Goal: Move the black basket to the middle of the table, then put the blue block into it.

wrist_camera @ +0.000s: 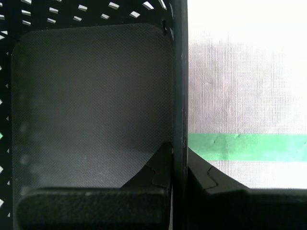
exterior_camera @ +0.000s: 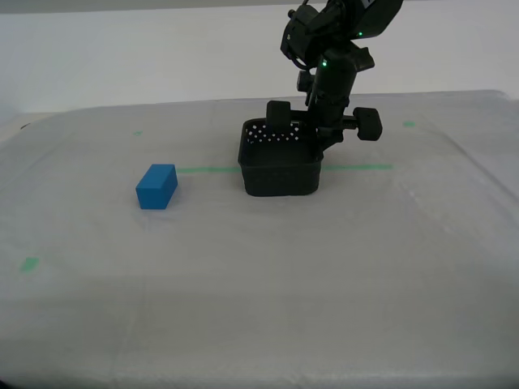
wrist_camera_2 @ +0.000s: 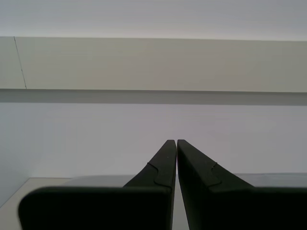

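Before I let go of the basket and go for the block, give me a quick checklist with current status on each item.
1. First claw clamped on the black basket wall, one finger inside and one outside: ok.
2. Basket resting flat on the table, over the green tape line: ok by the exterior view.
3. Basket at the table's middle: cannot tell exactly; it looks near centre.
4. Basket interior free for the block: ok, floor is bare in the first wrist view.
5. Blue block reachable, lying apart from the basket toward the exterior view's left: ok.
6. Second claw shut, holding nothing, pointed at a wall: ok.
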You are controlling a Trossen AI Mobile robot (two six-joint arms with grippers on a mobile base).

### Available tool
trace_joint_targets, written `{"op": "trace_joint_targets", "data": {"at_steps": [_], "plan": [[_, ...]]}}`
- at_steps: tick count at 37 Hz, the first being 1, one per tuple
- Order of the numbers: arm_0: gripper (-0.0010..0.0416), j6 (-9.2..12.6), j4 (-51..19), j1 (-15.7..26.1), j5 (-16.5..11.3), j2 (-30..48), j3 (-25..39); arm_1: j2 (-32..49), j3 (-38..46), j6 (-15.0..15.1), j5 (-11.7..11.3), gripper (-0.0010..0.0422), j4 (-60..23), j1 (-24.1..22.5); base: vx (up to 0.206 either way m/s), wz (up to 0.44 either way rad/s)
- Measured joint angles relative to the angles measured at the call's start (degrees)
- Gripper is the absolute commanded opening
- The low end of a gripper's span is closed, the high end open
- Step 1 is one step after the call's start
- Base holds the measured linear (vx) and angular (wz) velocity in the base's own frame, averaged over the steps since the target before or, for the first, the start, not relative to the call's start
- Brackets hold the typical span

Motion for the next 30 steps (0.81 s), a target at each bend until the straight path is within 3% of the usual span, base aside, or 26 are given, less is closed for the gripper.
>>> {"op": "trace_joint_targets", "data": {"at_steps": [11, 30], "plan": [[0.0024, 0.00, -0.52, -0.02, 0.13, 0.00, 0.00, 0.00, 0.00, 0.00, 0.00, 0.0000, 0.00, 0.00, 0.000, 0.000], [0.0133, -0.92, -2.10, -0.02, 0.48, -0.98, 0.00, 0.00, 0.00, 0.00, 0.00, 0.0000, 0.00, 0.00, 0.000, 0.000]]}}
